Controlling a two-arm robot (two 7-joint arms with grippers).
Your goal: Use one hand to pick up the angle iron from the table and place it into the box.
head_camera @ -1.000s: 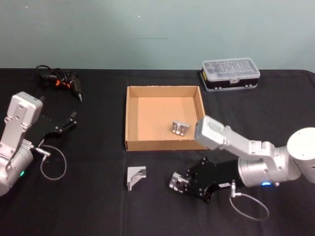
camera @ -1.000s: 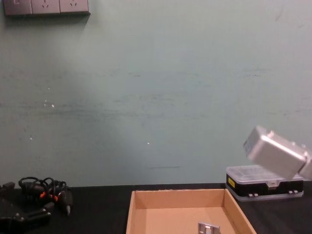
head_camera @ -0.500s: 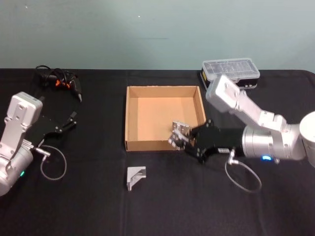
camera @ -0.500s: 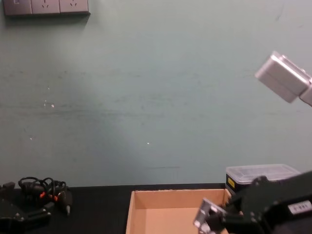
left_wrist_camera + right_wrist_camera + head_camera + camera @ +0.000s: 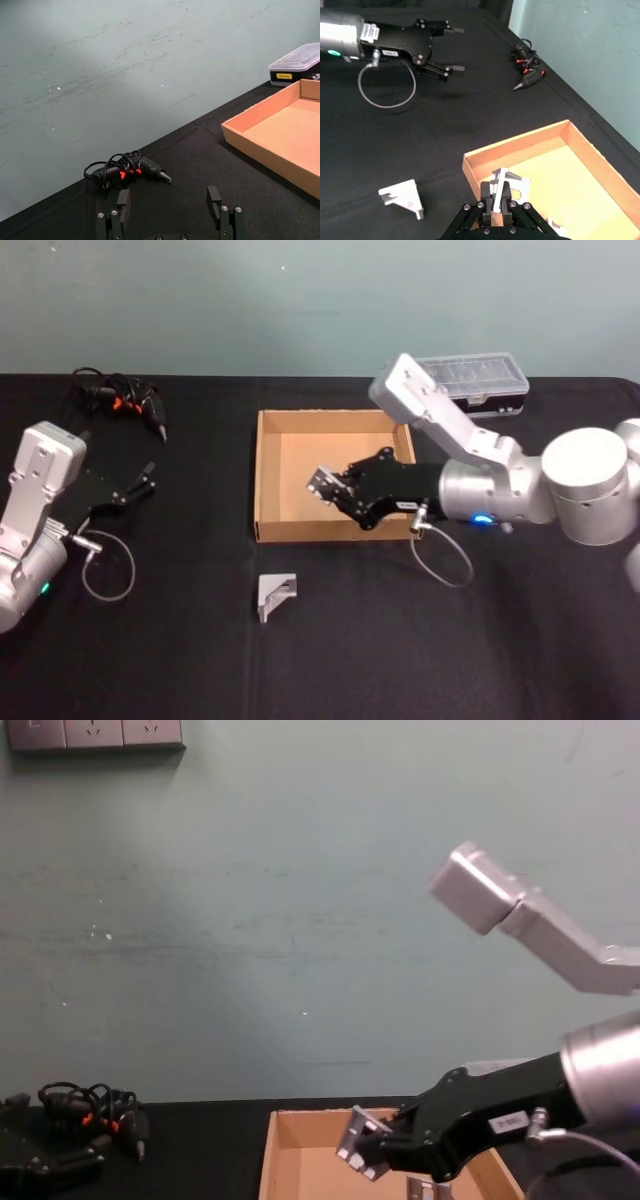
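- The right gripper point(image 5: 336, 488) is reaching in from the right and hanging over the box point(image 5: 258, 480). Its fingers are clamping an angle iron point(image 5: 320, 481) between them.
- The held angle iron is sitting above the box floor, inside the outline of the walls (in the chest view it is raised to about rim height and is touching no wall).
- A second angle iron point(image 5: 277, 597) is lying on the table point(image 5: 180, 650), just on the near side of the box's near wall and apart from it.
- A further small metal piece point(image 5: 425, 1190) is resting on the box floor, to the right of the held angle iron.
- The left gripper point(image 5: 135, 490) is sitting parked at the left of the table, well apart from the box. Its fingers are spread wide and gripping nothing.
- A clear-lidded plastic case point(image 5: 470, 380) is standing at the far right, beyond the box's far right corner.
- A black tool with coiled cables point(image 5: 125, 400) is lying at the far left of the table.
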